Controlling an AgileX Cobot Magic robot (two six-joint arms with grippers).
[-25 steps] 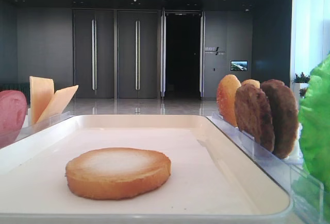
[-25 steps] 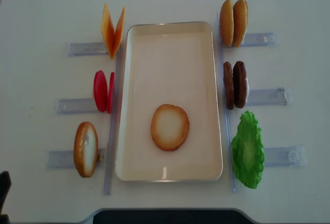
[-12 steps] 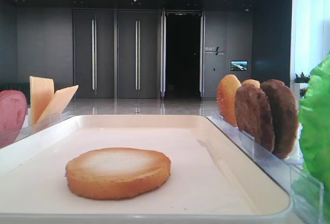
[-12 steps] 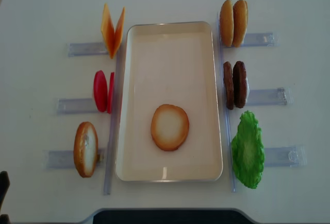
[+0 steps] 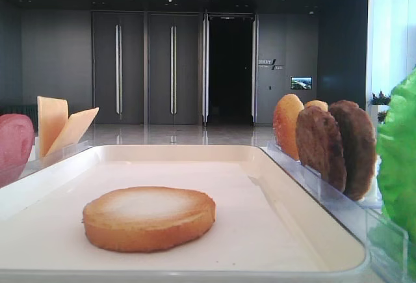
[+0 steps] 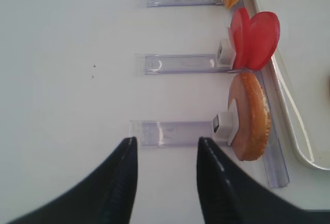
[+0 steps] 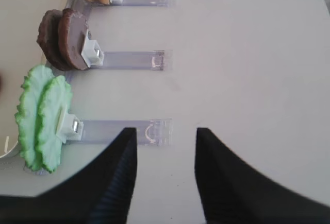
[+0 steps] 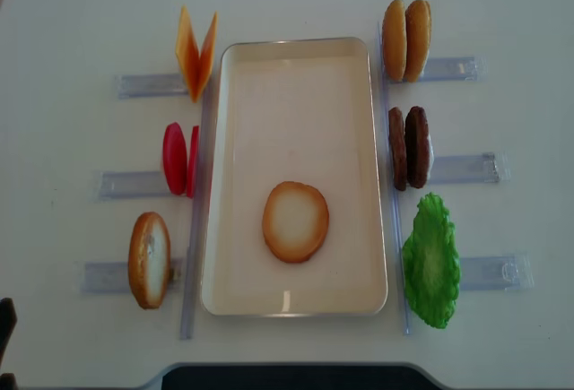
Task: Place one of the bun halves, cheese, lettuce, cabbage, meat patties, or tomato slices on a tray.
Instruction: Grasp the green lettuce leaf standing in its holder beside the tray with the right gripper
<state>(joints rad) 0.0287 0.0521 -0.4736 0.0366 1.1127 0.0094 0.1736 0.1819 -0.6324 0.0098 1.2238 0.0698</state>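
1 bun half [image 8: 295, 221] lies flat on the tray [image 8: 296, 63]. Left gripper [image 6: 165, 183] hangs spread and empty, well left of it; right gripper [image 7: 165, 175] spread too, right of the lettuce [image 7: 41, 116].

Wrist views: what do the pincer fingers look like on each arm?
Both match. The left pincer and right pincer each show two matte black fingers, broad at the base and tapering to rounded tips, with fine ribbing along their inner faces. No cables, markings or labels show; the arms themselves are out of frame.
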